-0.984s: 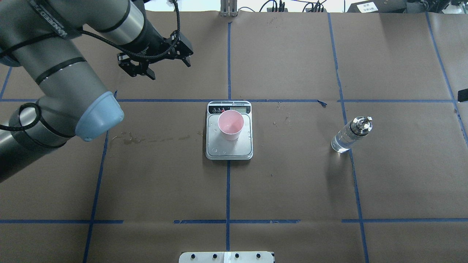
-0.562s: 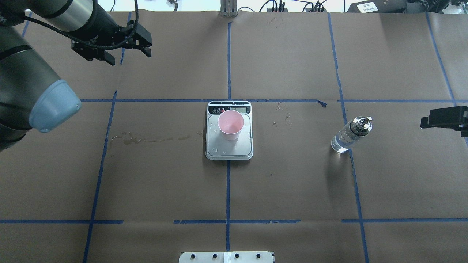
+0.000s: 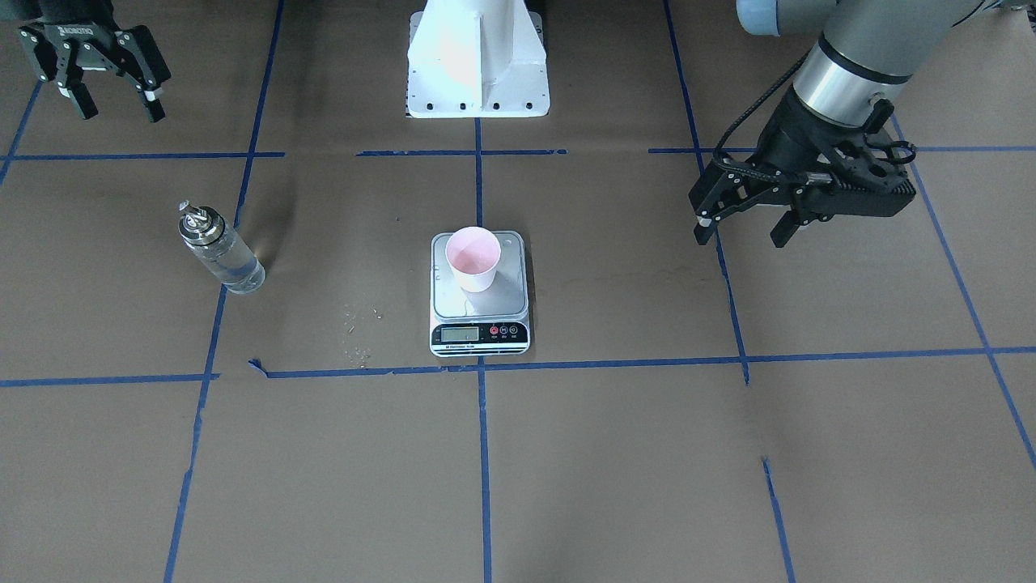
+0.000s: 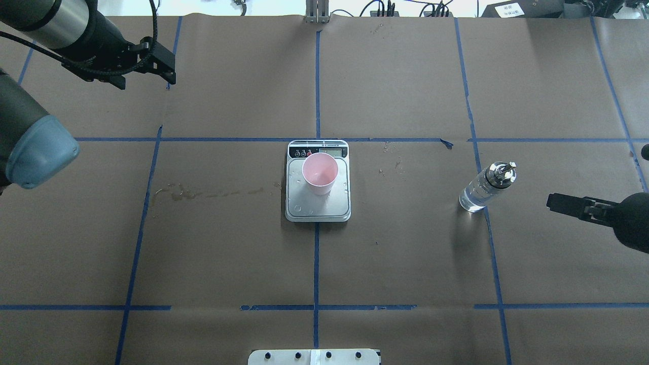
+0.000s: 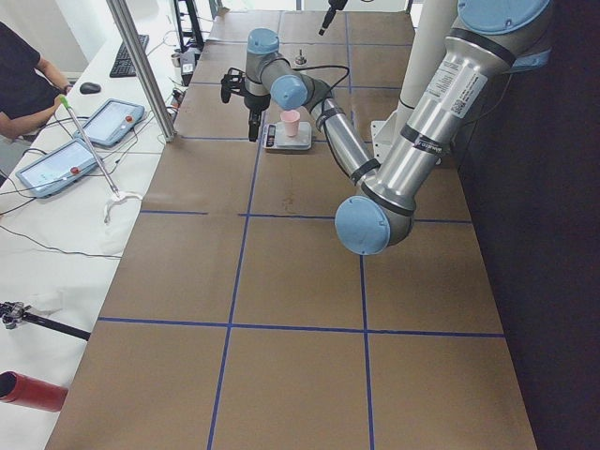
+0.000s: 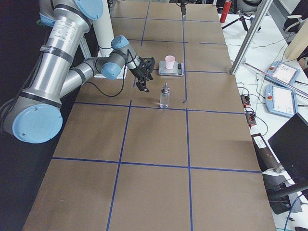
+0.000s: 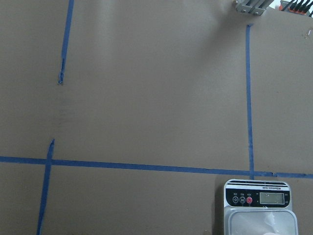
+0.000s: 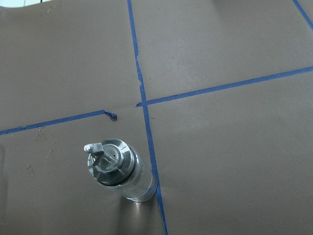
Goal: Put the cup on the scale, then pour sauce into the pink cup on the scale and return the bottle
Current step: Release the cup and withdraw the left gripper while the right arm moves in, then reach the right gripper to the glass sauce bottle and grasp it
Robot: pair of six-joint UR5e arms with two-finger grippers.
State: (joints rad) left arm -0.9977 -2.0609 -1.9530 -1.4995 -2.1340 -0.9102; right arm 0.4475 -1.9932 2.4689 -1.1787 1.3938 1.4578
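Observation:
The pink cup (image 4: 320,174) stands upright on the scale (image 4: 317,209) at the table's centre; both also show in the front view, cup (image 3: 473,257) on scale (image 3: 507,301). The bottle (image 4: 487,187) with clear sauce stands alone to the right, on a blue tape line. The right wrist view looks down on its silver cap (image 8: 111,161). My right gripper (image 4: 555,203) is open and empty, a short way right of the bottle and apart from it; the front view shows it (image 3: 119,109) open. My left gripper (image 4: 146,81) is open and empty at the far left back (image 3: 740,237).
Brown paper with a blue tape grid (image 4: 317,263) covers the table. A wet stain (image 4: 203,192) lies left of the scale, and crumbs or drops (image 4: 393,165) to its right. The robot's white base (image 3: 477,65) stands in front of the scale. The left wrist view shows only the scale's display end (image 7: 259,198).
My left gripper has moved further left, still open. My right gripper has come in from the right edge toward the bottle. Cup, scale and bottle have not moved.

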